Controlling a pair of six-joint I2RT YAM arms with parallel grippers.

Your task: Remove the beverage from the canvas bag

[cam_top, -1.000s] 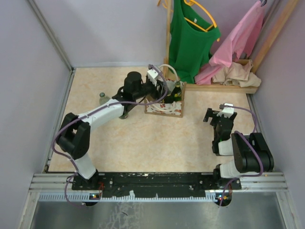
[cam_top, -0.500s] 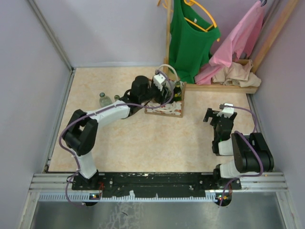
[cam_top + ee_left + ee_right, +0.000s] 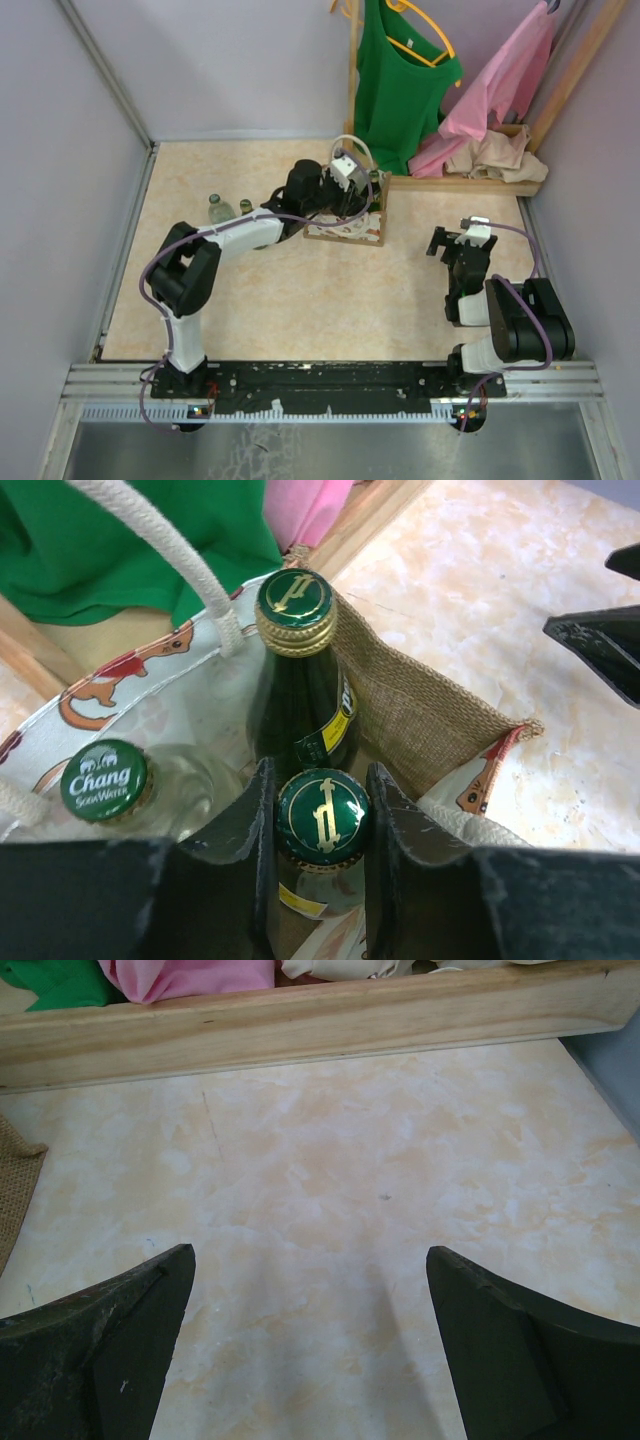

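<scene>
The canvas bag (image 3: 345, 229) stands at the back middle of the table, its white handle (image 3: 190, 570) and burlap inner wall (image 3: 420, 715) showing in the left wrist view. Inside stand three bottles: a dark green bottle with a green-gold cap (image 3: 322, 818), a second one like it (image 3: 294, 605) behind it, and a clear Chang soda bottle (image 3: 104, 780) to the left. My left gripper (image 3: 352, 178) reaches into the bag's top, and its fingers (image 3: 245, 830) press on either side of the near bottle's cap. My right gripper (image 3: 458, 240) is open and empty over bare table (image 3: 310, 1260).
Two small bottles (image 3: 216, 207) (image 3: 245, 206) stand on the table left of the bag. A wooden rack base (image 3: 460, 182) runs along the back right, with a green shirt (image 3: 400, 80), a pink garment (image 3: 500, 80) and a beige cloth heap (image 3: 500, 155). Walls close in on both sides.
My left arm has shifted a little right over the bag's opening, uncovering the second small bottle on the table. The right arm has not moved.
</scene>
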